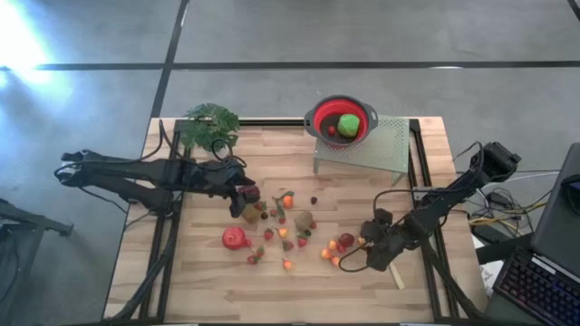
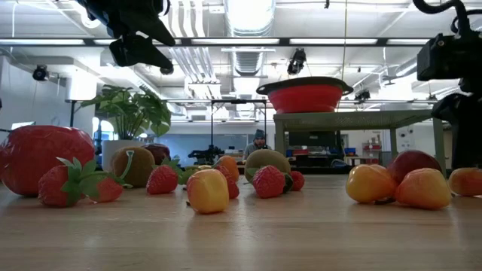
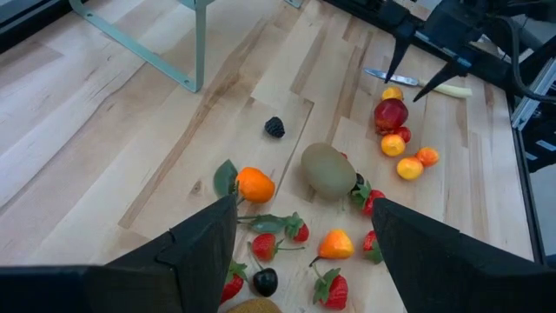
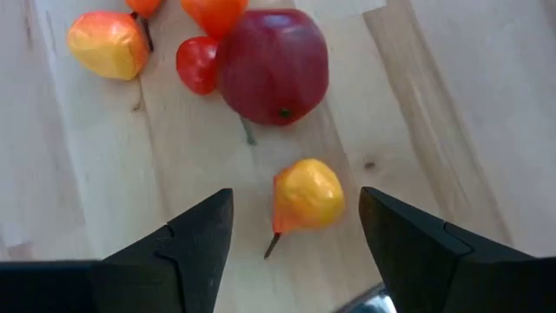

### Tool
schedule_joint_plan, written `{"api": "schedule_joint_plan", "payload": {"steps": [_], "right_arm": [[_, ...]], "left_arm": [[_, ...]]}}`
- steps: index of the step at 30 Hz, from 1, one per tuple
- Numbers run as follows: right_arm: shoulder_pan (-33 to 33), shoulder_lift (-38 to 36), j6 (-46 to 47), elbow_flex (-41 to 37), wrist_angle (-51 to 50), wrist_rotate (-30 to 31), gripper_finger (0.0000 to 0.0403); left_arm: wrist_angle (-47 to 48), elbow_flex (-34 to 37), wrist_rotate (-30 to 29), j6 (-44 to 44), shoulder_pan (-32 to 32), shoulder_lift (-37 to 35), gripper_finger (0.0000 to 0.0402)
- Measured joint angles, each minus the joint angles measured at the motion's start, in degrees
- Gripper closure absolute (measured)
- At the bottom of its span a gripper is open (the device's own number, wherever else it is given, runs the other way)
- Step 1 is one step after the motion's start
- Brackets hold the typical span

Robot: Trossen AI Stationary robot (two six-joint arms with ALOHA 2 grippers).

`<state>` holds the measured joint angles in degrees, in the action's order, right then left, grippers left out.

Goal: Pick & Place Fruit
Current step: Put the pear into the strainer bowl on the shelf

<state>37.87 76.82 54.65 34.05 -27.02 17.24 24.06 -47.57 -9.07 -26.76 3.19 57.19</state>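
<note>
Yellow-orange fruit (image 4: 306,195) between right gripper (image 4: 295,248) fingers

Bench (image 1: 208,290): showing pale blond wood grain.
Round silicone colander (image 1: 319,118): showing red with a dark rim.
Perforated metal rack (image 1: 390,145): showing pale green.
Small apple-shaped toy fruit (image 4: 274,65): showing dark red.
Pear-like toy fruit (image 4: 307,194): glowing yellow-orange.
</note>
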Motion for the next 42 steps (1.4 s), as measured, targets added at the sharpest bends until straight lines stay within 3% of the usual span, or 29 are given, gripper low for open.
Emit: {"api": "schedule_joint_plan", "payload": {"steps": [12,17,31,42], "right_arm": [[-0.12,0.00,0.87,-6.85,8.71,2.83,0.0179],[-0.20,0.00,0.85,-7.62,9.32,7.00,0.0198],[-0.20,-0.20,0.39,-7.57,9.29,6.96,0.0298],[-1.04,-0.37,-1.77,-7.51,9.26,6.75,0.0282]], "left_arm": [[-0.01,0.00,0.01,0.00,0.01,0.00,0.0128],[-0.01,0.00,0.01,0.00,0.01,0.00,0.0128],[-0.01,0.00,0.01,0.00,0.01,0.00,0.0128],[-0.01,0.00,0.01,0.00,-0.01,0.00,0.0128]]}}
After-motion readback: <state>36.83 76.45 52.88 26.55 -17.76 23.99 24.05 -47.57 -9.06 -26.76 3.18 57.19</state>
